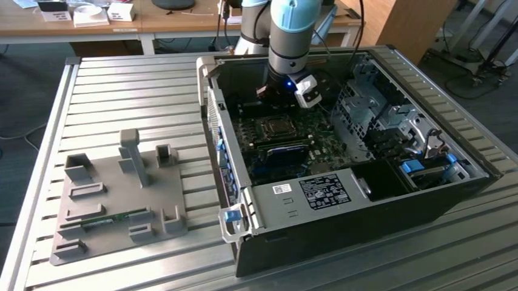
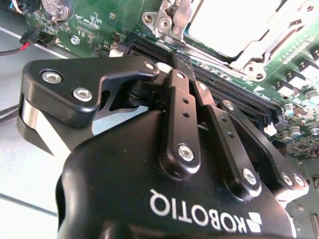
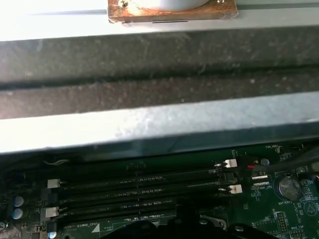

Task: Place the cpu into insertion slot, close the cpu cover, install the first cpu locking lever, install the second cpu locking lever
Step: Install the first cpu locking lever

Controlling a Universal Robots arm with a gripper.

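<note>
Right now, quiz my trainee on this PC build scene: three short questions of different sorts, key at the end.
1. True or false: in the exterior view the arm's gripper hangs inside the open computer case, above the motherboard.
2. Multiple choice: in the second wrist view, the cpu cover is (a) lying on the grey fixture plate outside the case, (b) a silvery frame at the socket around the cpu, (c) held in a person's hand.
3. Short answer: in the first wrist view, which long parallel parts run across the green board?

Key: 1 true. 2 b. 3 the black memory slots.
</note>
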